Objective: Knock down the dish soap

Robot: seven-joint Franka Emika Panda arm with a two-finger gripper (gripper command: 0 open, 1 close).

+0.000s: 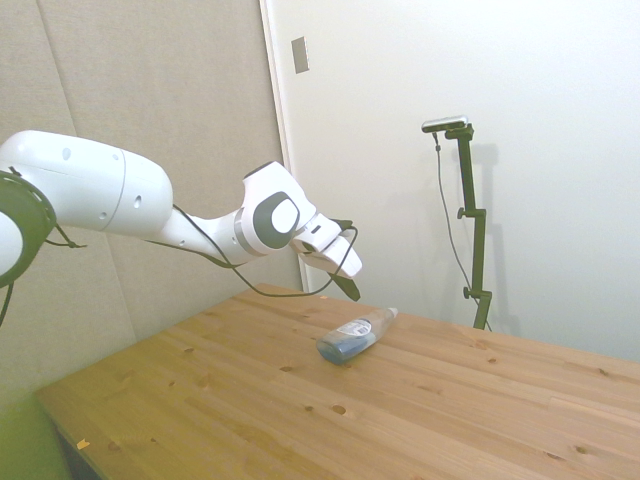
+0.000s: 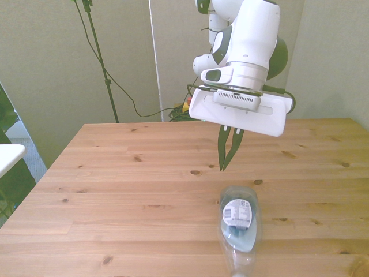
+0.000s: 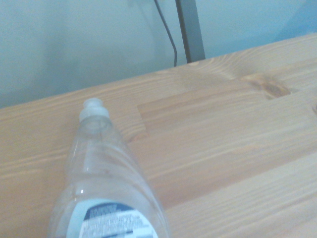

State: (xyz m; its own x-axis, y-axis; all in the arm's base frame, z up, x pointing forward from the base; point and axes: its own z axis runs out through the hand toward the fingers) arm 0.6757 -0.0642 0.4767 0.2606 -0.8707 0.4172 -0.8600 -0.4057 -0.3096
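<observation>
The dish soap (image 1: 355, 336) is a slim clear bottle with blue liquid and a white-blue label. It lies flat on its side on the wooden table (image 1: 250, 400), cap pointing away from the arm. It also shows in the front view (image 2: 238, 222) and close up in the wrist view (image 3: 106, 183). My gripper (image 2: 224, 166) hangs above the table just behind the bottle's base, a short gap apart from it. Its dark fingers (image 1: 348, 288) are pressed together with nothing between them.
A wall stands behind the table's far side in the side view. The table's near edge (image 2: 115, 271) lies close to the bottle's cap in the front view.
</observation>
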